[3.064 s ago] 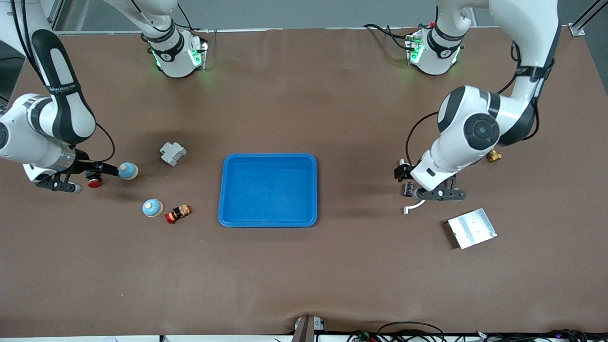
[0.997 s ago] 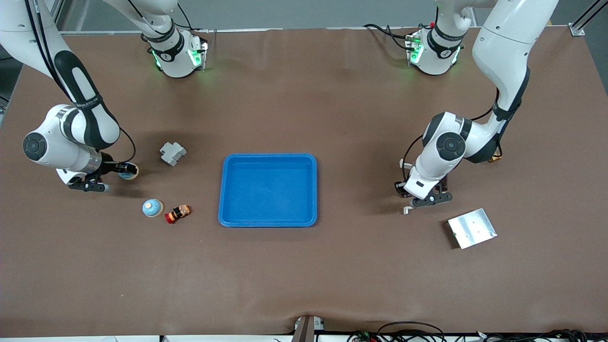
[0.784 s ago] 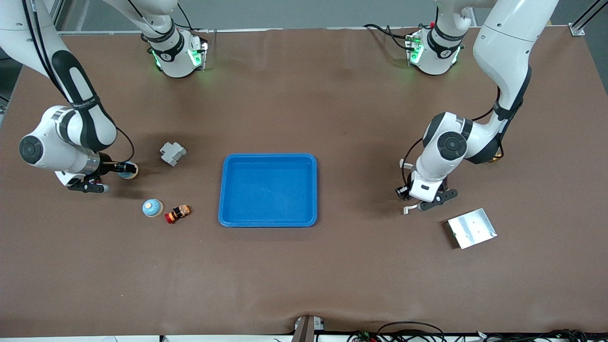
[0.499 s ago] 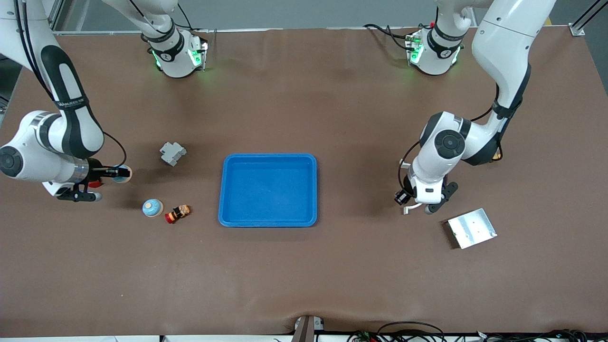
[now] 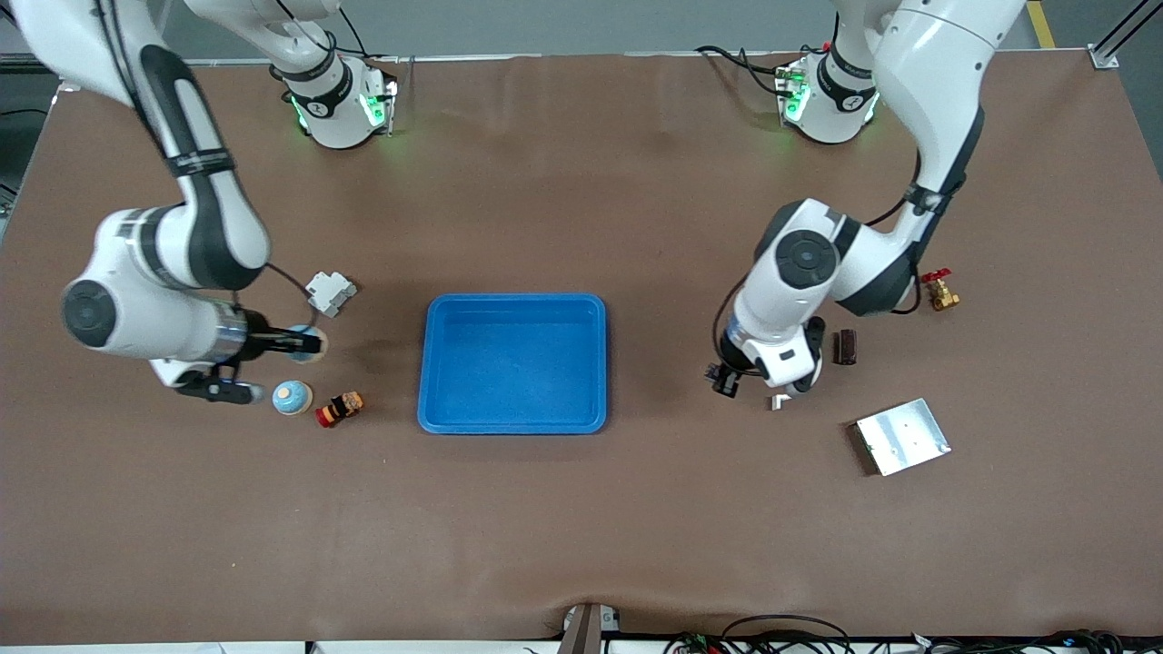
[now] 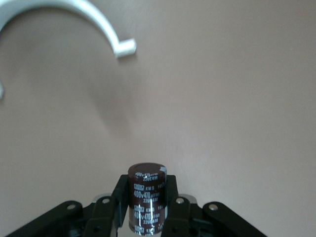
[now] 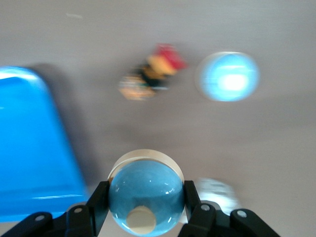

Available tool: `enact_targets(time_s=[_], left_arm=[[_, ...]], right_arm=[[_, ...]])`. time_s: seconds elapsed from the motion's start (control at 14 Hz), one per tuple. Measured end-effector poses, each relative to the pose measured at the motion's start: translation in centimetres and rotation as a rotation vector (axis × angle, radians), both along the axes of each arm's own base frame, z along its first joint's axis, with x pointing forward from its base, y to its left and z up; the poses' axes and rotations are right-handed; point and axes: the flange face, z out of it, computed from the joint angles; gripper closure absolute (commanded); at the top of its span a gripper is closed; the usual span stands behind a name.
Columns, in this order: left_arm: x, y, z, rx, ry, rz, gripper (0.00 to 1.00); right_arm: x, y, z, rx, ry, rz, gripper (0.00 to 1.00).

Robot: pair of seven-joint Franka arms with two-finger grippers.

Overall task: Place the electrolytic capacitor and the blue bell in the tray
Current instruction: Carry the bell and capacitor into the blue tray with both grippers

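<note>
The bright-blue tray (image 5: 513, 363) lies at the table's middle with nothing in it. My right gripper (image 5: 304, 343) is shut on a blue bell (image 5: 309, 343) and holds it above the table, beside the tray toward the right arm's end. In the right wrist view the bell (image 7: 145, 197) sits between the fingers (image 7: 191, 205). My left gripper (image 5: 724, 380) is shut on a dark brown electrolytic capacitor (image 6: 147, 197), above the table between the tray and a white clip (image 5: 779, 401).
A second blue bell (image 5: 293, 398) and a small red and orange figure (image 5: 339, 409) lie under the right gripper, nearer the camera. A grey part (image 5: 330, 292) lies farther back. A silver plate (image 5: 902, 436), a brass valve (image 5: 939, 292) and a dark block (image 5: 845, 346) lie toward the left arm's end.
Both arms have swung toward the tray, the right with the blue bell, the left with the capacitor. The dark block now shows where the left arm covered it.
</note>
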Motion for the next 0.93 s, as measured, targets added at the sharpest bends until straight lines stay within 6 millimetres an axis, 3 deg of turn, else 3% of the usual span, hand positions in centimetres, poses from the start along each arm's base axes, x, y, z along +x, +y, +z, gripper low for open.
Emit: enact_targets(time_s=[0.21,0.36,0.57,0.78,0.93], left_arm=[[0.3,-5.0,0.5,-0.007,0.044,0.133,1.00],[0.0,-7.9,-0.4,-0.018,0.061,0.191,1.00],[-0.5,-11.4,-1.4,-0.030,0.081,0.257,1.00],[-0.4,-14.3,-2.4,-0.005,0.078,0.307,1.00],[-1.4,-16.4,-4.1,0.027,0.057,0.314,1.00]], right_arm=[[-1.1,9.1,-0.6,-0.011,-0.039,-0.038,0.67],[-2.1,12.8,-2.2,-0.022,-0.034,-0.048,0.67],[-3.1,15.7,-5.0,-0.044,-0.011,-0.077,0.67],[-4.0,17.1,-7.2,-0.061,0.019,-0.066,0.67],[-4.6,17.7,-8.4,-0.071,0.036,-0.059,0.66]])
